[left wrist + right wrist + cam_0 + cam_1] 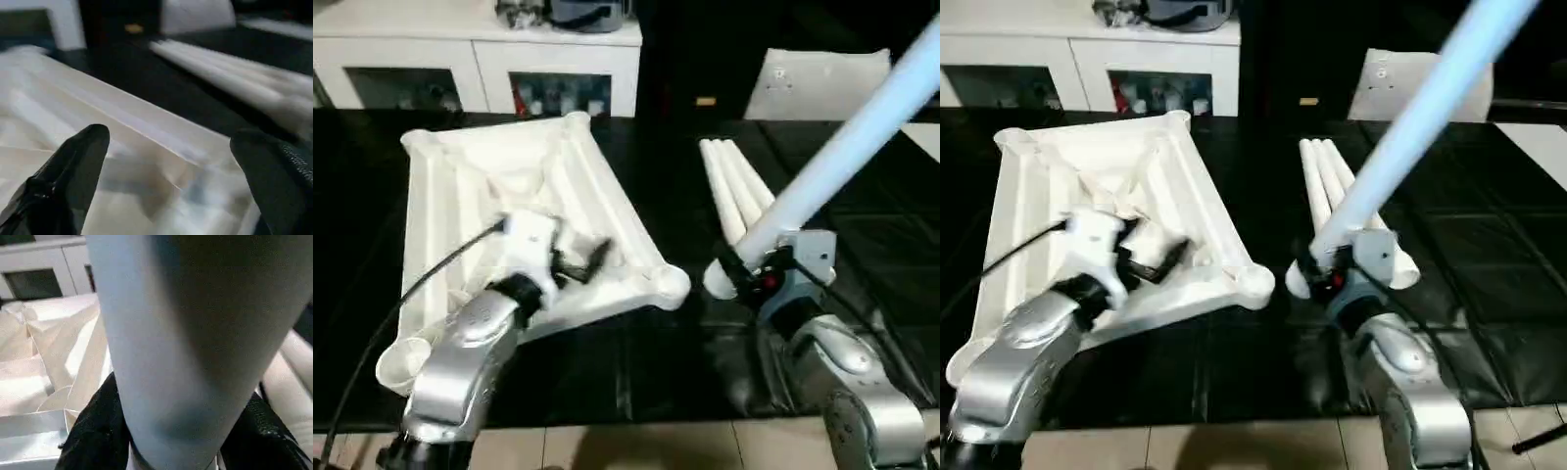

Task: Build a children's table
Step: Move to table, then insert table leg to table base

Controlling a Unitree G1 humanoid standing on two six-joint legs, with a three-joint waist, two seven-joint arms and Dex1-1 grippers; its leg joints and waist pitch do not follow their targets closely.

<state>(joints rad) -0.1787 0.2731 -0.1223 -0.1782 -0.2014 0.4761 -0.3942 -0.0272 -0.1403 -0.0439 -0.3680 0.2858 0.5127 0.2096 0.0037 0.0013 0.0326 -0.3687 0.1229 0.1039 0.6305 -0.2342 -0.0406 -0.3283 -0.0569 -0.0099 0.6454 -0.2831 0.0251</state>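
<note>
Tabletop (524, 196): white, ribbed underside up, left of centre on the black surface (636, 352).
Left gripper (582, 262): spread wide and empty above the tabletop.
Right gripper (1322, 269): clamped on one tube leg (1410, 122) rising to upper right.
Spare legs (1327, 176): bundled, right of centre.

A home-like room. A white cabinet with glass doors (475, 69) stands at the far side. Beige tiled floor (607, 362) lies near
</note>
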